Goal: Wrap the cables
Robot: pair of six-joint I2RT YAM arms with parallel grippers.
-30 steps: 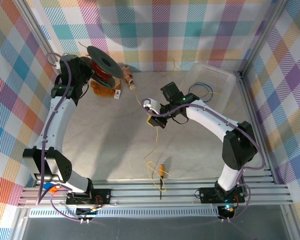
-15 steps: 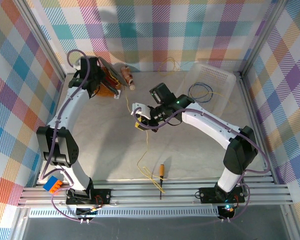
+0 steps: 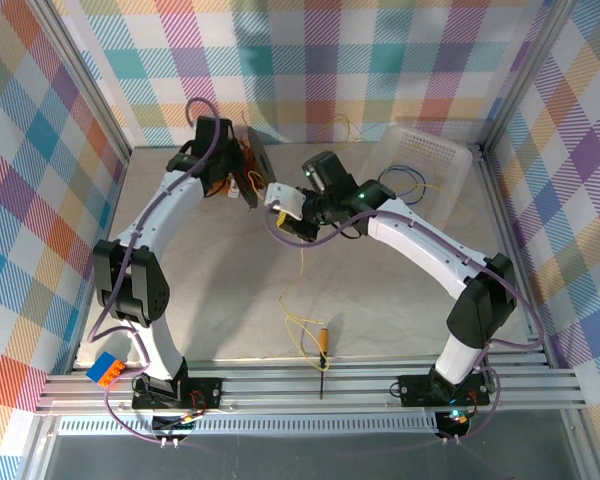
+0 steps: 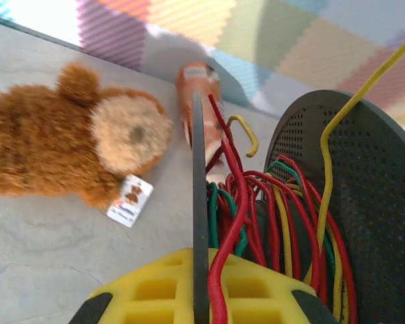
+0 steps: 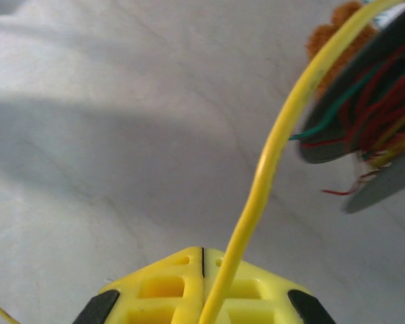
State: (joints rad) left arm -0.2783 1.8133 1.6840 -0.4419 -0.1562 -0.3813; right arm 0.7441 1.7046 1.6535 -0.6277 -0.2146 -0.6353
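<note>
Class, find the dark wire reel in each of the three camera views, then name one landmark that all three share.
Top external: wire reel above centre, slightly left.
Left wrist: reel from centre to right edge, coloured wires wound between its discs.
Right wrist: reel at upper right, blurred.
Shared landmark: the yellow cable.

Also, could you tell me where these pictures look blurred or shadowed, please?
Right wrist view: the spool is smeared and soft, the yellow cable crisper, and a broad shadow crosses the table. Left wrist view: the teddy bear is in focus, the near foreground soft. Top view: sharp and with shadows on the table and back wall.
</note>
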